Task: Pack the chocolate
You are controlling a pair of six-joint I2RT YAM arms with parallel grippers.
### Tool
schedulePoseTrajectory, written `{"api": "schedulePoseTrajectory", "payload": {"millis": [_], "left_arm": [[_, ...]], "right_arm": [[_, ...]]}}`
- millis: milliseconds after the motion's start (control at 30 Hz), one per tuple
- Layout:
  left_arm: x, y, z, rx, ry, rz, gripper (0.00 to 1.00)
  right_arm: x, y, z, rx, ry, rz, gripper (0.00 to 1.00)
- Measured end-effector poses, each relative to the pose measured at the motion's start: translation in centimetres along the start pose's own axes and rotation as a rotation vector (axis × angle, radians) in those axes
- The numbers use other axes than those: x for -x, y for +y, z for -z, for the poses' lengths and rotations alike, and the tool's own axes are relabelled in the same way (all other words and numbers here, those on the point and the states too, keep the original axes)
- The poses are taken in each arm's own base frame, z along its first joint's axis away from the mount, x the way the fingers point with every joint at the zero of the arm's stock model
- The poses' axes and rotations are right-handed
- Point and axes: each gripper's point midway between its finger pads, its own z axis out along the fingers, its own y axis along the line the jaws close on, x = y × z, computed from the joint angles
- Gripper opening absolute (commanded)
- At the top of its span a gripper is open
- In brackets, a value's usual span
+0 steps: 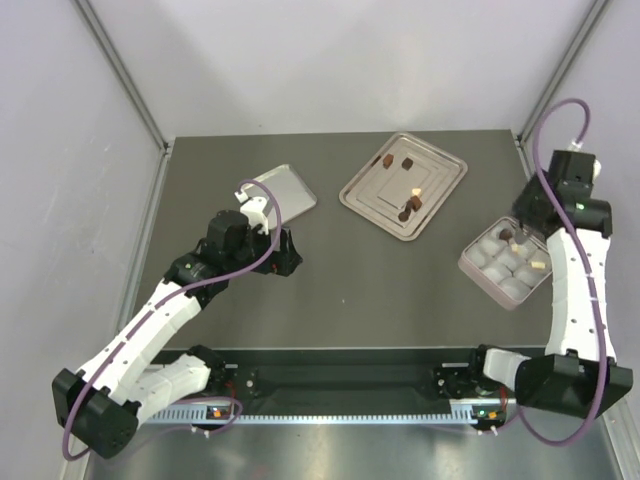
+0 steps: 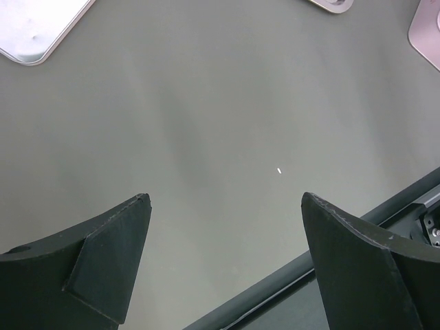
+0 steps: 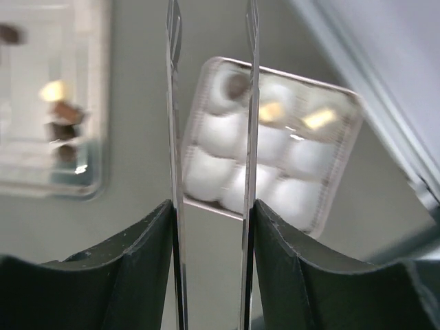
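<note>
Right gripper (image 3: 211, 27) is hovering above the compartment tray (image 3: 340, 165), jaws apart; a dark chocolate (image 3: 237, 84) is occupying one corner cell; left gripper (image 2: 225, 199) is standing fully parted.

Chocolate (image 1: 414, 203): some on tray (image 1: 372, 200), 3 in box (image 1: 470, 262) right.

Bright, even light; right wrist view blurred, chocolate (image 3: 236, 85) out of focus.

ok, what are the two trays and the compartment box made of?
Large tray and small tray: metal by the look, silver, mirror-like glare, raised rims. Compartment box: probably thin moulded plastic, glossy white cups, pinkish rim; coated card can't be excluded.
</note>
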Motion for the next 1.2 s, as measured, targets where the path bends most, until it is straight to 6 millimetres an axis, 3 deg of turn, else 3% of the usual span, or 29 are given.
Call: {"api": "schedulePoseTrajectory", "payload": {"millis": [133,300,433,600,800,1200], "left_arm": [[0.1,0.2,0.0,0.011,-0.004,0.000,0.96],[0.3,0.5,0.1,0.030,-0.018,-0.002,0.96],[0.5,0.7,0.3,0.039,-0.028,-0.005,0.96],[0.5,0.9,0.3,0.052,-0.031,-0.006,0.96],[0.7,1.1,0.5,0.064,-0.041,-0.009,0.96],[0.7,1.2,0.5,0.069,-0.041,-0.013,0.96]], "right_arm": [[0.3,6.2,-0.5,0.160,-0.001,0.112,0.48],[-1.8,14.0,-2.8,0.299,0.046,0.276,0.49],[-3.1,19.2,-5.8,0.368,0.057,0.366,0.49],[-4.0,24.2,-10.0,0.415,0.052,0.440,0.49],[-6.0,26.5,-13.1,0.407,0.062,0.526,0.49],[-6.2,26.5,-15.2,0.349,0.026,0.585,0.48]]}}
